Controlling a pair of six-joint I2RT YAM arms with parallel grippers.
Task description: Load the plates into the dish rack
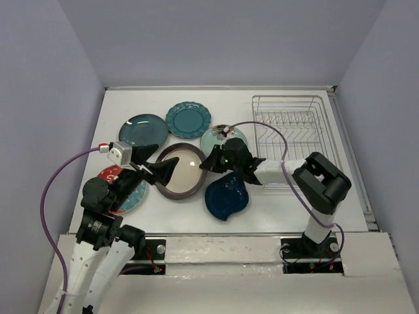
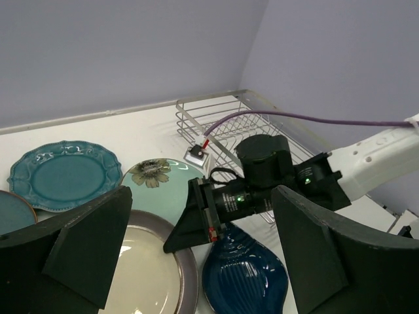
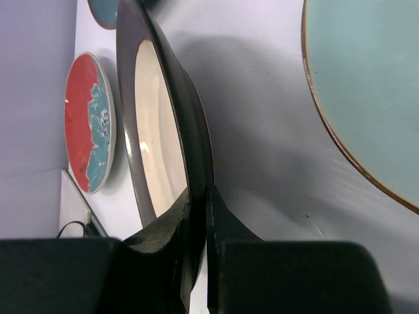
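Right claw (image 1: 207, 163) closed on the right rim of the brown-rimmed cream round plate (image 1: 182, 173), one finger on each face. Navy leaf-shaped plate (image 1: 227, 196) lies flat just on the near side of the claw. Mint plate with off-centre flower sits just beyond it. Teal scalloped plate (image 1: 188, 120) and dark teal round plate (image 1: 143, 129) lie farther off, beyond and left. Half-red, half-teal plate (image 1: 135, 196) is well left, partly hidden. Silver wire dish rack (image 1: 291, 134) stands to the claw's right, tines upright.
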